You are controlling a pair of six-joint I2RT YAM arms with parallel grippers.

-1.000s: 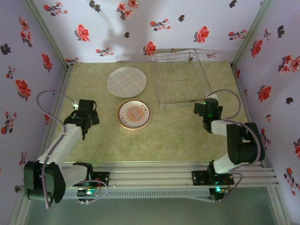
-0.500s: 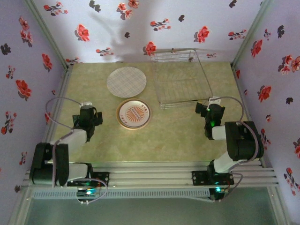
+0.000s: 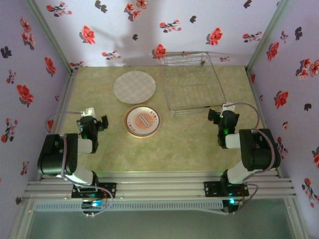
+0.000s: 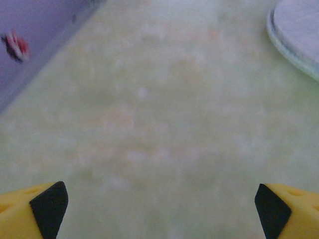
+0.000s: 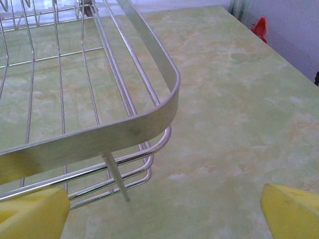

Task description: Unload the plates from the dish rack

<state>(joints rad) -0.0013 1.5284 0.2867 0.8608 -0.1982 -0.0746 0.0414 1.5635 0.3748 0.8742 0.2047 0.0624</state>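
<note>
Two plates [image 3: 142, 121] are laid on the table [image 3: 184, 142] beside the dish rack [image 3: 192, 84], whose corner is located just ahead of the right gripper [image 5: 159, 214], held wide and unloaded like the left gripper [image 4: 159, 211].

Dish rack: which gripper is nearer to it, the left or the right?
Right. The right gripper sits at the dish rack's near right corner; the left gripper is far to its left, beyond the sunburst plate.
</note>
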